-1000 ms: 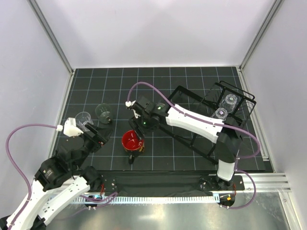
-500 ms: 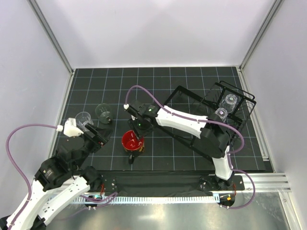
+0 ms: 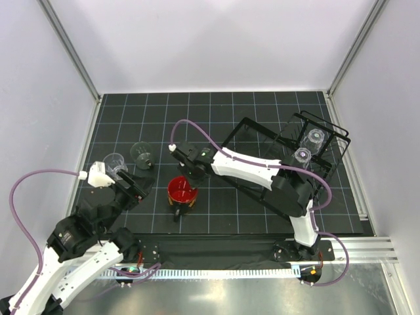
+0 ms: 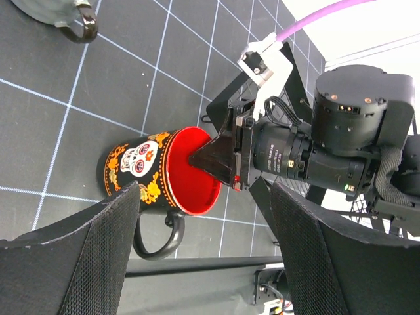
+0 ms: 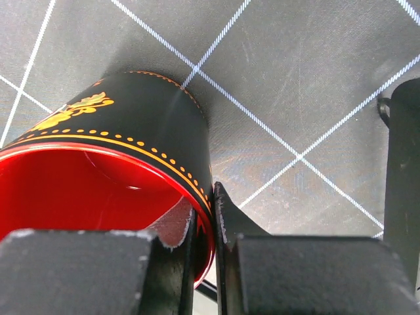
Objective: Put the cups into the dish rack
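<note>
The mug (image 3: 181, 190), black with a colourful print and red inside, stands mouth up on the mat with its handle toward the near edge. My right gripper (image 3: 189, 176) is shut on its far rim. In the right wrist view one finger is inside the mug (image 5: 151, 125) and the other outside, with the right gripper (image 5: 207, 210) pinching the wall. My left gripper (image 3: 134, 185) hangs open to the left of the mug (image 4: 141, 164); nothing is between the left gripper's (image 4: 205, 190) fingers. Two clear cups (image 3: 114, 161) (image 3: 140, 152) sit at the left. The dish rack (image 3: 233, 133) holds two more cups (image 3: 315, 138) (image 3: 302, 155).
The black gridded mat (image 3: 223, 213) is bounded by white walls at the back and both sides. The right arm stretches across the rack's left part. A clear cup (image 4: 46, 8) shows at the top left corner of the left wrist view.
My right gripper has moved down and left onto the mug's rim and closed from open to a pinch on the wall. The left arm and the clear cups have stayed put.
</note>
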`<state>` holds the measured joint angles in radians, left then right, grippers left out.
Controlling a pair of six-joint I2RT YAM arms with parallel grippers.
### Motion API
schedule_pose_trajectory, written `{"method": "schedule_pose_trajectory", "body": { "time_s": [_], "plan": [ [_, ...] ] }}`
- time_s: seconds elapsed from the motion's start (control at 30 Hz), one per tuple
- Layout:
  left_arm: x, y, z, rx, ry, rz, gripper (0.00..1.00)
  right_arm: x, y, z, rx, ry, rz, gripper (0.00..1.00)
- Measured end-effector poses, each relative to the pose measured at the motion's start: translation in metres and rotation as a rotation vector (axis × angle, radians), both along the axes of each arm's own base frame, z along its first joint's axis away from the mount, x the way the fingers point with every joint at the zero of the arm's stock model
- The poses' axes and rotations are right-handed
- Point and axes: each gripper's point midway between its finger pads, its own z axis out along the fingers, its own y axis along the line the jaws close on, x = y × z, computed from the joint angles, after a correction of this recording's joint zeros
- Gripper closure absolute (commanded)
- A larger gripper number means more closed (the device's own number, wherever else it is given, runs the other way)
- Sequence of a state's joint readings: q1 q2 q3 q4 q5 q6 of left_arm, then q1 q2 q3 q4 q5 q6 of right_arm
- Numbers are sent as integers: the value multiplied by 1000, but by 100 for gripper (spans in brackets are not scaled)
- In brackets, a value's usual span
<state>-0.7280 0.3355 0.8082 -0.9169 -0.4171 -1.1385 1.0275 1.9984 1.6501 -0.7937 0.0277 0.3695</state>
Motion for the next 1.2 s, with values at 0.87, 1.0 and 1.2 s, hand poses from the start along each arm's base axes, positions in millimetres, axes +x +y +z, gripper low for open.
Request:
{"method": "schedule_pose_trajectory", "body": {
  "time_s": [0.87,1.0,1.2],
  "plan": [
    [-7,-161,117,-333,-289,-747,14,-48,-153,286,754,-721,-77,96],
    [-16,-185,131,-391,-331,-878,13,-50,-173,299,789,-799,-109,96],
    [-38,-211,151,-440,-383,-1033,13,-50,-200,311,804,-901,-161,96]
  ]
}}
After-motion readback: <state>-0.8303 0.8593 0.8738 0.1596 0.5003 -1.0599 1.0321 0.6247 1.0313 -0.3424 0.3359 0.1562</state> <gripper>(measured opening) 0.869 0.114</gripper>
